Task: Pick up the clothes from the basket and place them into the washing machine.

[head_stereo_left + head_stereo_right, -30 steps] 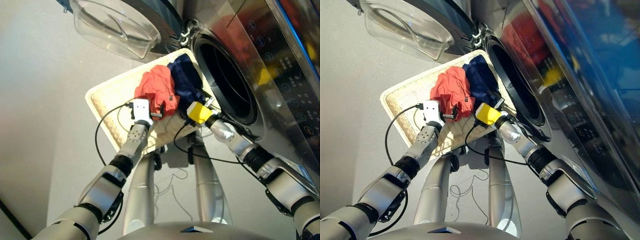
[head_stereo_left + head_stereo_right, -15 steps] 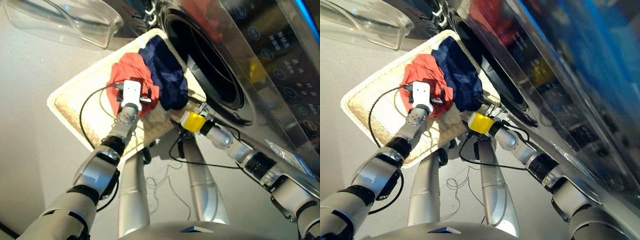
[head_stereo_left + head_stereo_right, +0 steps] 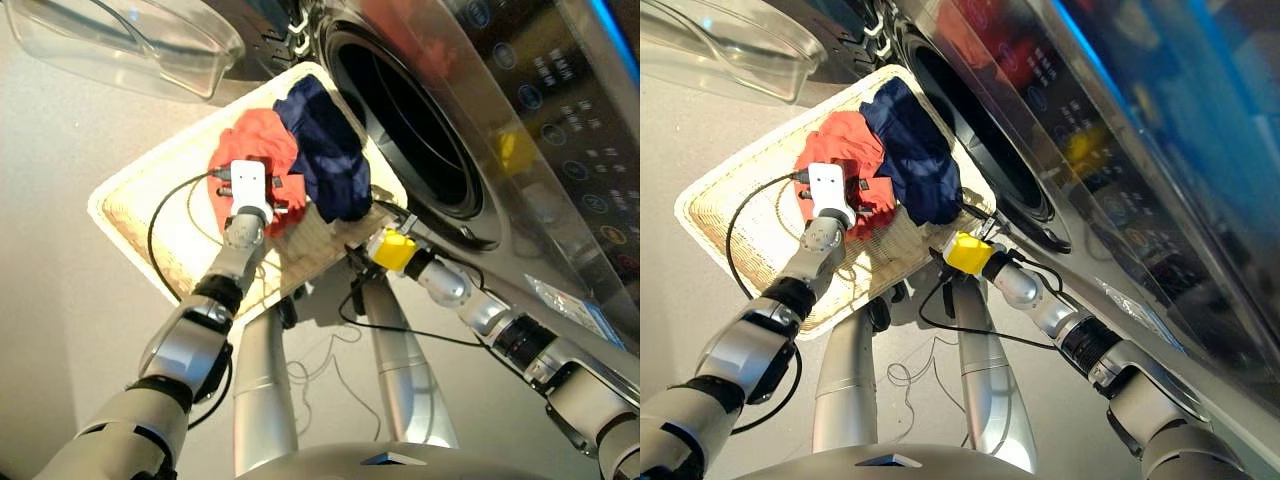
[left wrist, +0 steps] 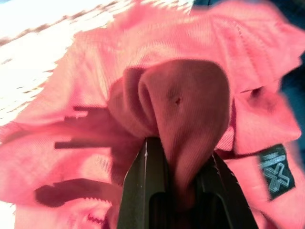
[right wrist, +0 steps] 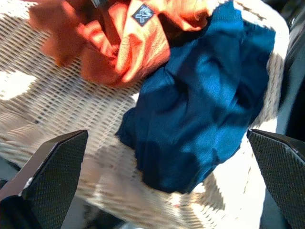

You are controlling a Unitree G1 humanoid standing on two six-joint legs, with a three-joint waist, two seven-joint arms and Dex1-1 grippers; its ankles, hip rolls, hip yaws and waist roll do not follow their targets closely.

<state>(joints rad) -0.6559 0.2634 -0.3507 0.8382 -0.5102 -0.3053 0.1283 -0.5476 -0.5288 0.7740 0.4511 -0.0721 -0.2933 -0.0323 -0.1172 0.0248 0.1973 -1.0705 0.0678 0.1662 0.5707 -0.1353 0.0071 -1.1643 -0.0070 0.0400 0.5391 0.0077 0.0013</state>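
Eye views: the coral-red garment (image 3: 262, 160) and navy garment (image 3: 325, 150) lie in the basket (image 3: 140, 205) beside the washing machine (image 3: 420, 140); the drum shows no clothes, so loading remains. Left wrist view: left tool (image 4: 178, 183) clamped on a coral-red fold. Right wrist view: right tool (image 5: 167, 167) spread wide, empty, above the navy garment.

Plain grey floor, brightly lit

The smooth pale grey floor (image 3: 60, 330) runs all around; a thin grey cable (image 3: 330, 375) lies looped on it, and strong light, perhaps from above, casts crisp shadows.
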